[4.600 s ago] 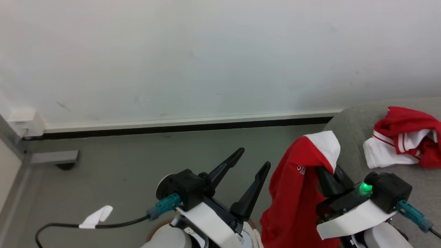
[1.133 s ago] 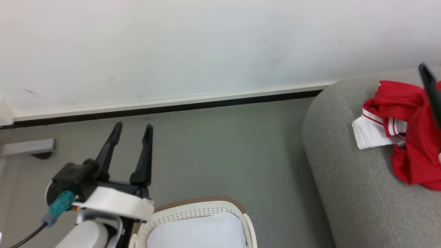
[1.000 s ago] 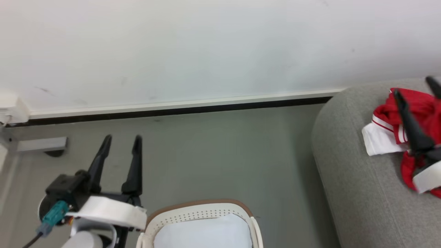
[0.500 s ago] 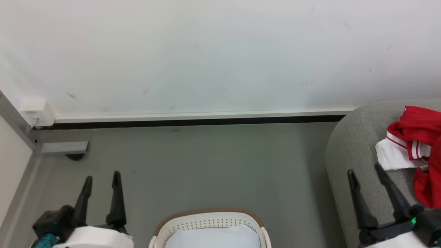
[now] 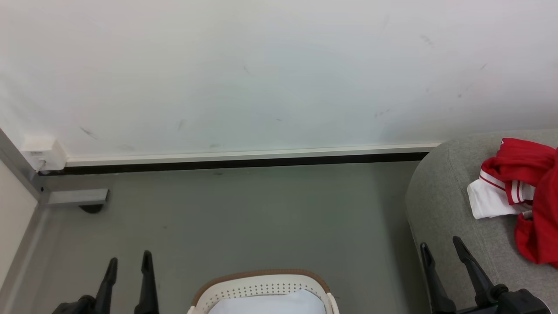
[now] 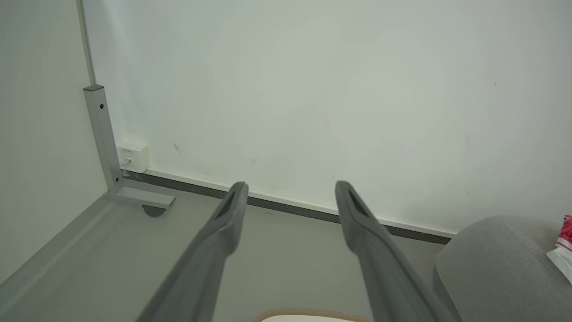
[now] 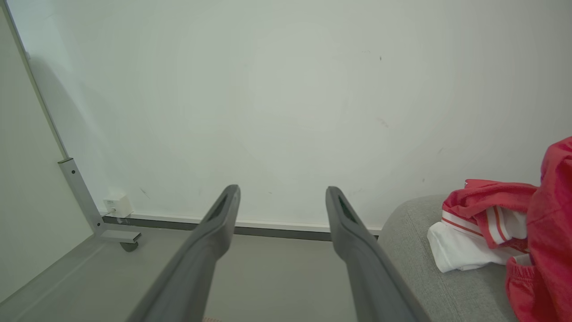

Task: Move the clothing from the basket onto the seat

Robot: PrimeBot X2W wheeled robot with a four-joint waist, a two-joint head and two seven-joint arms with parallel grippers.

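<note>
2 pincers gape empty: the laundry basket point(image 5: 261, 274) lies at 4 o'clock from the left pincer point(image 5: 130, 257), 8 o'clock from the right pincer point(image 5: 440, 243), the left one nearer.

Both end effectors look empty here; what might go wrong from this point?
The basket shows a pale cloth, so the open left end effector might grab that instead of a garment. Most of the basket is cut off in the head view, so a leftover garment could be missed. The clothing heaped on the seat might slide.
</note>
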